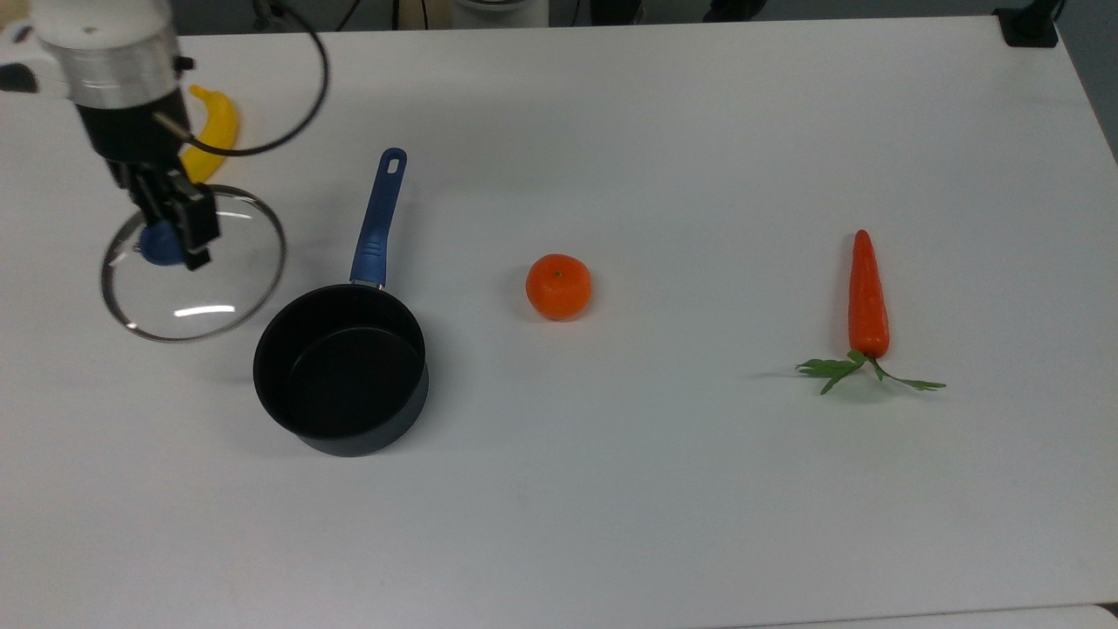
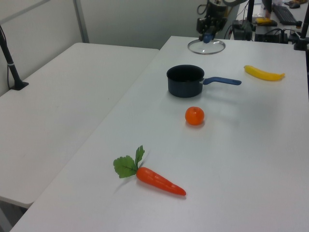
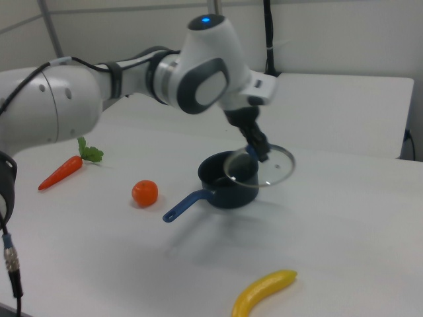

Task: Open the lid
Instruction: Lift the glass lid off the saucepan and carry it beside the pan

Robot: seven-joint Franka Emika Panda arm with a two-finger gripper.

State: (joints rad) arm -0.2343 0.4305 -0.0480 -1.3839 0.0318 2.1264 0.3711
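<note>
We see gripper [image 1: 166, 229] carrying lid [image 1: 194, 264] by blue knob [image 1: 159, 245], jaws pinching knob from both sides. Lid hangs roughly level below jaws, clear of saucepan [image 1: 341, 370], off to top view's left, above surface [image 1: 664, 489]. We judge knob grip chosen because glass disc offers no other hold. Saucepan open, empty. Banana [image 1: 214, 131] just behind lid in top view.

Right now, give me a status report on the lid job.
Gripper shut on the lid's blue knob. Lid held in the air, off the saucepan, toward the top view's left. Banana lies beyond it; nothing blocking.
</note>
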